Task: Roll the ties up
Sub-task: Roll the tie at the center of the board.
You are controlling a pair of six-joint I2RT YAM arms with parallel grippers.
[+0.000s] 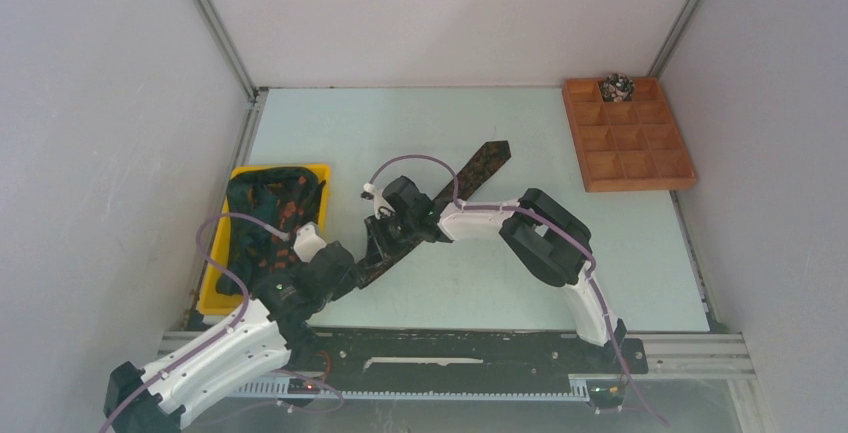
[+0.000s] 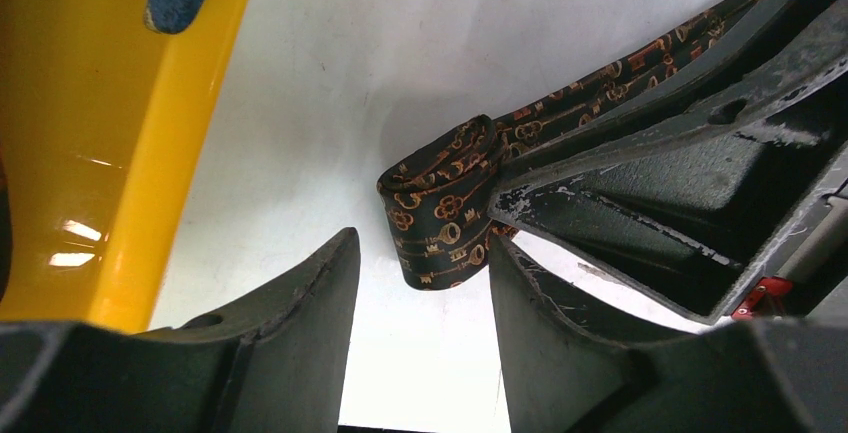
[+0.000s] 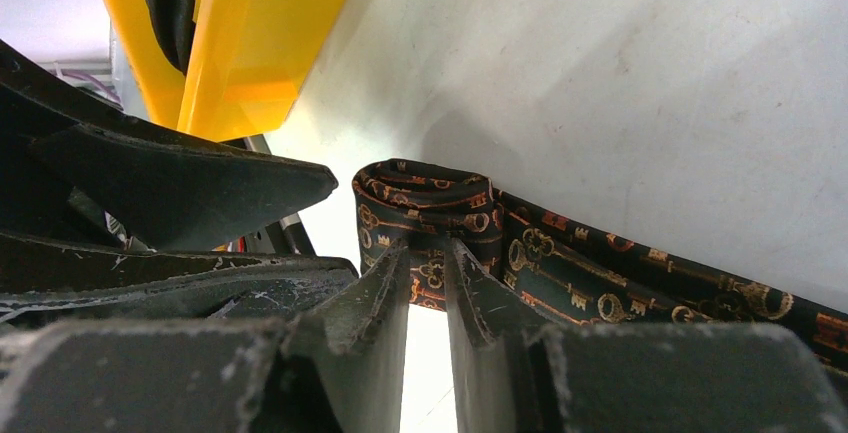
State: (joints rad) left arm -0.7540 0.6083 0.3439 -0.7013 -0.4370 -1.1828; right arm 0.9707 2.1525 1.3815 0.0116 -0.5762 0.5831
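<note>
While most of the long dark necktie with the orange-brown key print point(image 1: 480, 168) lies flat and diagonal across the pale counter point(image 1: 620, 253), its near end is wound into only a small starter coil point(image 3: 425, 188), so I judge this roll barely begun. My right gripper point(image 3: 425, 253) is nearly closed, its tips at the coil's side. My left gripper point(image 2: 420, 245) stands about half open just beside the coil's end, holding nothing. 1 small patterned coil point(image 1: 617, 86) sits in a top-row compartment of the brown wooden divided tray point(image 1: 640, 185) at the far right. A heap of dark patterned ties point(image 1: 265, 218) waits in the yellow plastic bin point(image 1: 213, 288) on the left. Only the top view shows the tray, the heap and the far end of the unrolled length. Only the wrist views show the coil's layers and the key print.
</note>
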